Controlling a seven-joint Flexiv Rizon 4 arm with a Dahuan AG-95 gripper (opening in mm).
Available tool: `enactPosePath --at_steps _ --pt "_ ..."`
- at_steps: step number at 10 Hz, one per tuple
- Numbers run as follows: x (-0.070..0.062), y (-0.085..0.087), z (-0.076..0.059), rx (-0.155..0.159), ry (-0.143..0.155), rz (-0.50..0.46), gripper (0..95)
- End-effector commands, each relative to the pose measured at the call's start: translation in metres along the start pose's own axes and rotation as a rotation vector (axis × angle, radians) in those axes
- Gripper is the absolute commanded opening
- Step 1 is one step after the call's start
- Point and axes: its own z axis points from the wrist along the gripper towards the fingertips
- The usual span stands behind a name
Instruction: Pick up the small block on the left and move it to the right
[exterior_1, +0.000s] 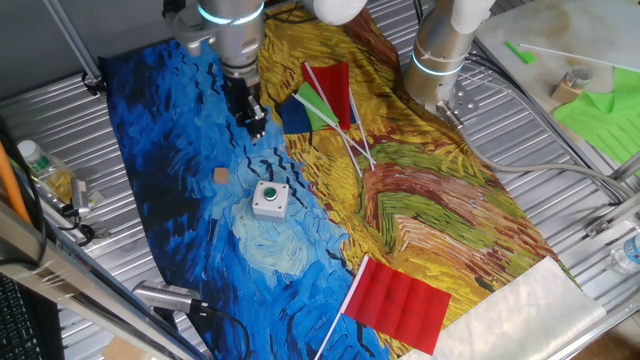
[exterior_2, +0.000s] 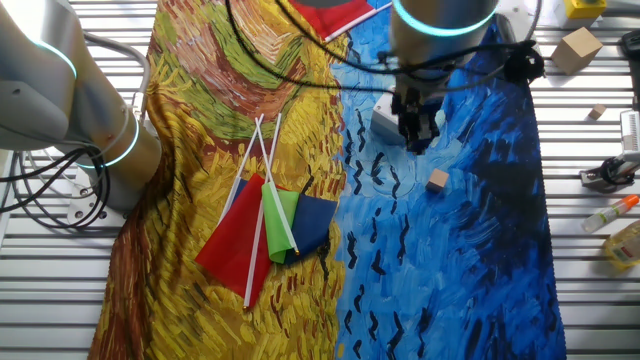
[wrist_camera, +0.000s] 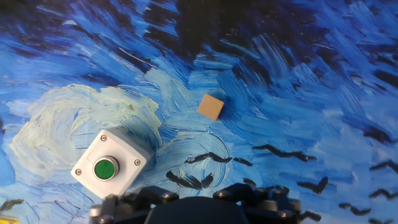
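The small block (exterior_1: 221, 175) is a tiny tan wooden cube lying on the blue part of the painted cloth. It also shows in the other fixed view (exterior_2: 437, 181) and in the hand view (wrist_camera: 211, 106). My gripper (exterior_1: 254, 122) hangs above the cloth, behind the block and apart from it; it also shows in the other fixed view (exterior_2: 418, 138). Its dark fingers look close together and hold nothing. In the hand view only the gripper's body shows at the bottom edge; the fingertips are hidden.
A white box with a green button (exterior_1: 270, 198) sits just right of the block. Small flags (exterior_1: 325, 100) lie on the yellow part of the cloth and a red flag (exterior_1: 398, 302) at the front. A second arm's base (exterior_1: 440, 60) stands at the back right.
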Motion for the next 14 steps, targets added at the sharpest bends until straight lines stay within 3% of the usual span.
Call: enactPosePath --at_steps 1,4,6,8,10,13,14 --pt "-0.001 0.000 0.000 -0.032 -0.053 -0.098 0.0" --pt "-0.001 0.001 0.000 0.035 -0.029 -0.052 0.0" --pt "-0.001 0.001 0.000 0.047 -0.014 -0.037 0.0" --pt "-0.001 0.001 0.000 0.039 0.025 -0.017 0.0" --pt "-0.001 0.000 0.000 0.041 0.044 -0.025 0.0" --pt "-0.006 -0.006 -0.018 0.042 0.080 -0.043 0.0" --pt "-0.010 -0.010 -0.033 0.036 0.093 -0.049 0.0"
